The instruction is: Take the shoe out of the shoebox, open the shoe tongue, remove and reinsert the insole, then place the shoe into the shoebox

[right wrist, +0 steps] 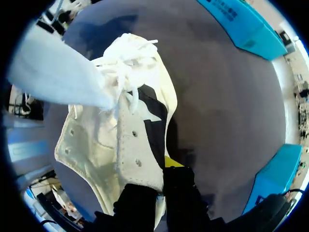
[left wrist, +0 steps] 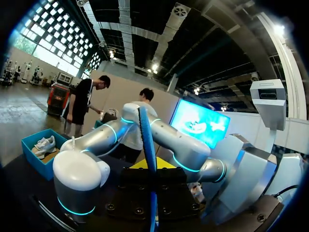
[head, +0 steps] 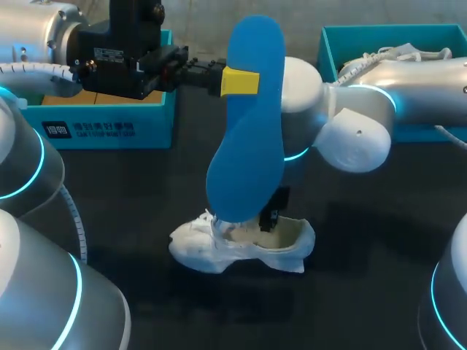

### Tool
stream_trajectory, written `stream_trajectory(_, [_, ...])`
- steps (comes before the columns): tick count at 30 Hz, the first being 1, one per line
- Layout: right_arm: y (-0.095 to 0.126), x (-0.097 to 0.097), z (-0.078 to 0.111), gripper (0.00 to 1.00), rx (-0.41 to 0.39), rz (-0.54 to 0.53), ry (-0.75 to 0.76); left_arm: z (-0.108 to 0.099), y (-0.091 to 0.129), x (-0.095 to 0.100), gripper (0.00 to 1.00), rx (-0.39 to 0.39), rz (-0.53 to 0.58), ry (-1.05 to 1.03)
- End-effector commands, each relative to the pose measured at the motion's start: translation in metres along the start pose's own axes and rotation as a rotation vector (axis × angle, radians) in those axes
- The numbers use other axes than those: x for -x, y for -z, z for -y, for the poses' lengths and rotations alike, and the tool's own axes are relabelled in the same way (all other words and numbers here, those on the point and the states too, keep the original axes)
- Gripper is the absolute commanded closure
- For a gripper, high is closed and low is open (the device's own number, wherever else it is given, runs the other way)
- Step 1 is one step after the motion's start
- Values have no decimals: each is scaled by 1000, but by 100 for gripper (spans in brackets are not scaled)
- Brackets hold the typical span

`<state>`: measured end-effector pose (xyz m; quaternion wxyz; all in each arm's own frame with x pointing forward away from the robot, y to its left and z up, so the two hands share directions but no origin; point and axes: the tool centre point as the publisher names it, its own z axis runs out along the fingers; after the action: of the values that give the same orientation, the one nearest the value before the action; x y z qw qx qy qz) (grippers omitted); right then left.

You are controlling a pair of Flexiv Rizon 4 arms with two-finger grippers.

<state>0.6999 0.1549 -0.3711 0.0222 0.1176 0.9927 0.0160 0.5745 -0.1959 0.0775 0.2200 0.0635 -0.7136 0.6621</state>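
1. The left tool [head: 239, 82], in the upper middle of the head view, is clamped narrow across the blue insole [head: 248, 131]. One yellow tip shows on the insole's near face. In the left wrist view the insole runs out edge-on from between the fingers.
2. The insole's long axis stands nearly upright in the frame, from the top centre down to the centre. Its lower end overlaps the mouth of the white shoe [head: 241, 248] in the frame. I cannot tell whether it touches the inside.
3. The shoe lies on the black tabletop [head: 365, 248] in the lower middle. Its toe points to frame left and its heel to the right, so its length runs crosswise to the insole.
4. The right tool [head: 271, 215], just right of the insole's lower end, appears to pinch the shoe's side wall at the collar.
5. As I judge it, the insole's low end must slide down and leftward toward the toe. For now the left arm holds the insole still while the right moves the shoe.
6. A teal shoebox [head: 109, 127] sits in the upper left, well apart from the shoe.
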Motion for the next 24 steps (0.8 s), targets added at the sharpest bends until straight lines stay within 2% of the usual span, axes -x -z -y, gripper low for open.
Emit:
stream_trajectory(1, [16, -2, 7, 100, 0, 10, -92, 0, -1, 0, 100, 2, 1, 1])
stream_trajectory(13, [23, -5, 16, 100, -29, -7, -578, 0, -1, 0, 100, 2, 1, 1])
stream_trajectory(19, [24, -17, 8, 100, -42, 9, -812, 0, -1, 0, 100, 2, 1, 1])
stream_trajectory(24, [29, -26, 0, 100, -7, 20, -950, 0, -1, 0, 100, 2, 1, 1])
